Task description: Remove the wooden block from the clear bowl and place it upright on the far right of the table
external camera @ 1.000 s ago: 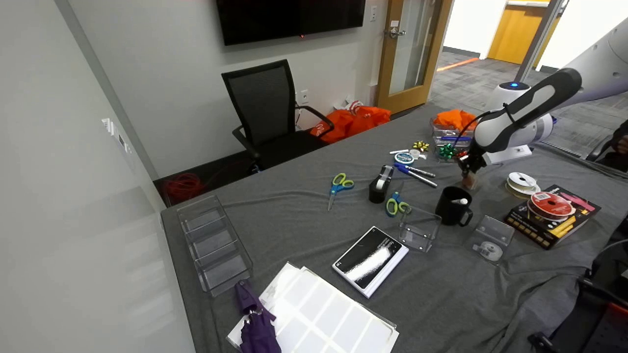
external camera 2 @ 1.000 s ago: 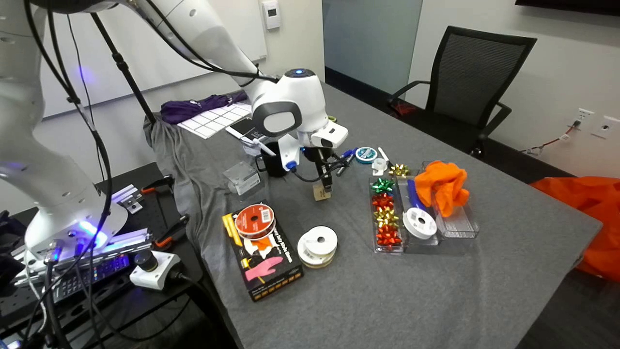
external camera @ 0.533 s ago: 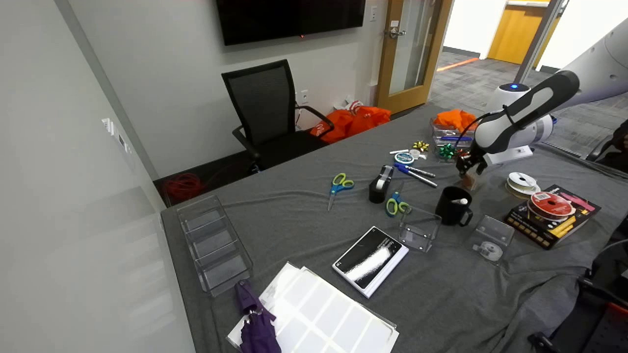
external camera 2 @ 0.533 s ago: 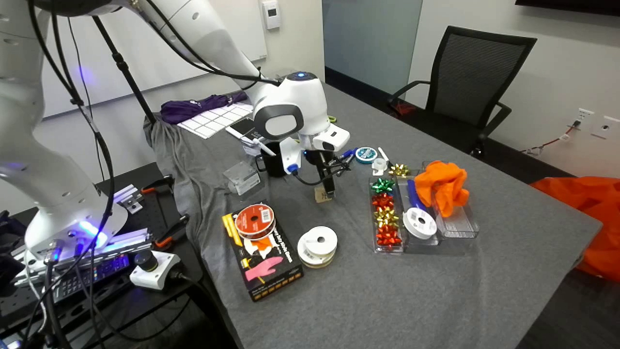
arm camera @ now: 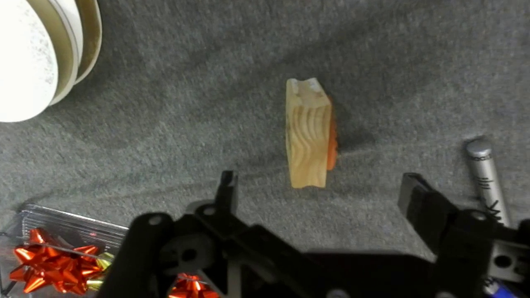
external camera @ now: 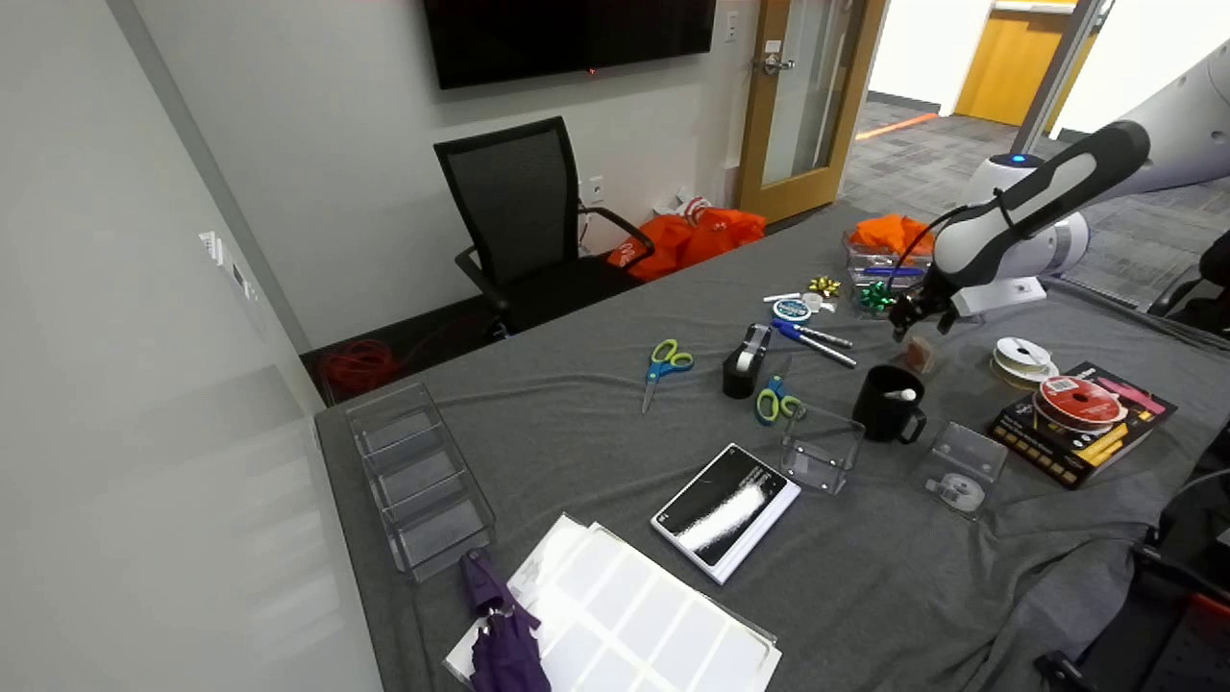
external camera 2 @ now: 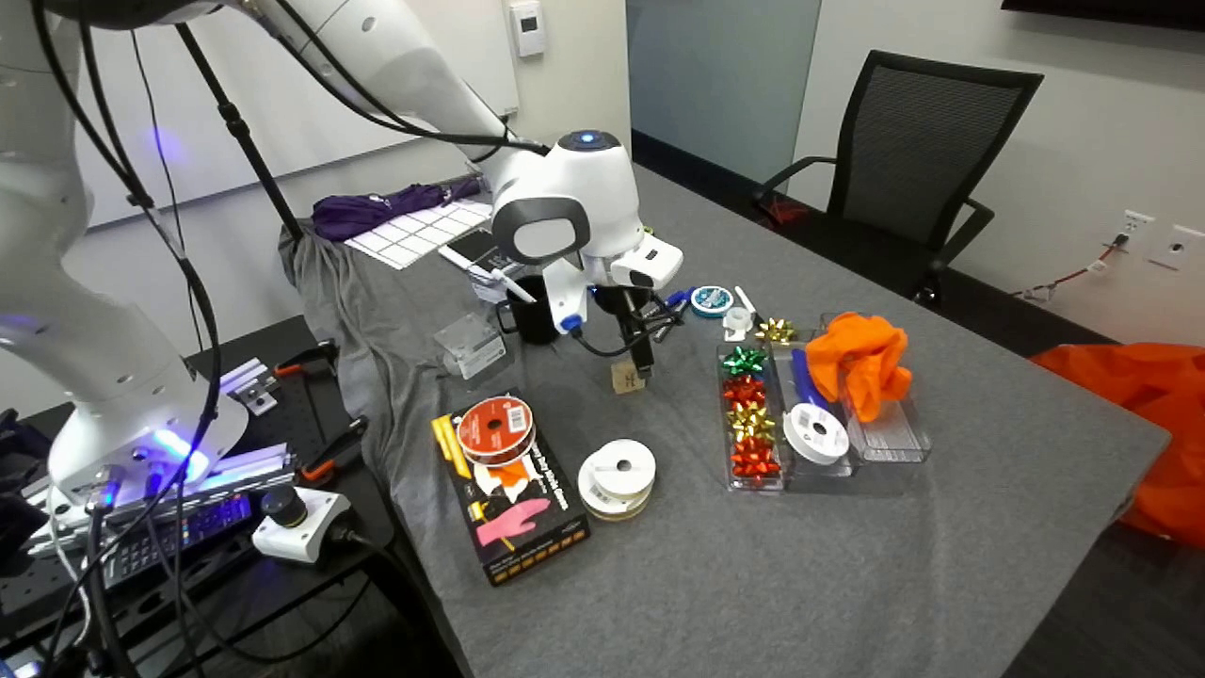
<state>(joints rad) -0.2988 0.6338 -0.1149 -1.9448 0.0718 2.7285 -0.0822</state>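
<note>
"Start at the end effector [arm camera: 319, 180] and work outward. How does it stand?"

"Its fingers [arm camera: 418, 203] are wide apart in the wrist view, with grey cloth [arm camera: 165, 136] showing between each one and the wooden block [arm camera: 308, 140]."

"So where's the block, exactly?"

"On the cloth-covered desk [external camera 2: 941, 584], just below the end effector, upright on a narrow edge. Orange shows along one side."

"What's near it, then?"

"A black mug [external camera: 876, 411] with something white [external camera: 901, 395] poking out, and a stack of pale ribbon spools [external camera 2: 612, 490]; both exterior views show them. Shiny bows [external camera 2: 750, 421] fill a clear tray [external camera 2: 756, 486], and a red ribbon spool [external camera 2: 485, 433] lies on a black box [external camera 2: 555, 508] with yellow and pink print."

"Farther off?"

"In an exterior view, blue-capped markers [external camera: 788, 330] lie near a black tape dispenser [external camera: 738, 380], with two pairs of scissors [external camera: 657, 371] beside it. Then a black-and-white book [external camera: 726, 509], some white sheets [external camera: 625, 615], and a purple umbrella [external camera: 506, 646] lying partly over them."

"And past the desk?"

"An office chair [external camera: 514, 197], and behind it a dark screen [external camera: 572, 38] on the wall [external camera: 653, 144]."
</note>
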